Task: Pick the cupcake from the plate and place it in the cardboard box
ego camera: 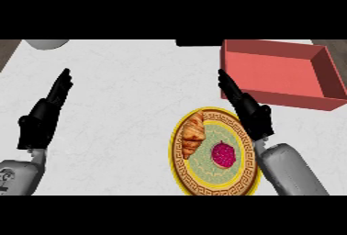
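We see no readable writing or brand on anything in this head view. The cupcake [224, 154] looks like a small round mound, deep magenta-red with a speckled top, and it sits on the plate [214, 187], toward the plate's right half. Just beside it on the left lies a golden-brown croissant [193, 134], stretched along the plate's upper left. The plate has a pale green centre, a brown key-pattern band and a yellow rim, and it rests on the white bench [129, 114].

Our right hand [248, 108] hovers along the plate's upper right edge, fingers straight and pointing away from us, holding nothing. Beyond it, at the far right of the bench, stands the cardboard box [261, 94], red-pink, open-topped. Our left hand [46, 114] shows well apart at the left, fingers straight and empty. A grey rounded object [46, 44] peeks in at the far left corner.
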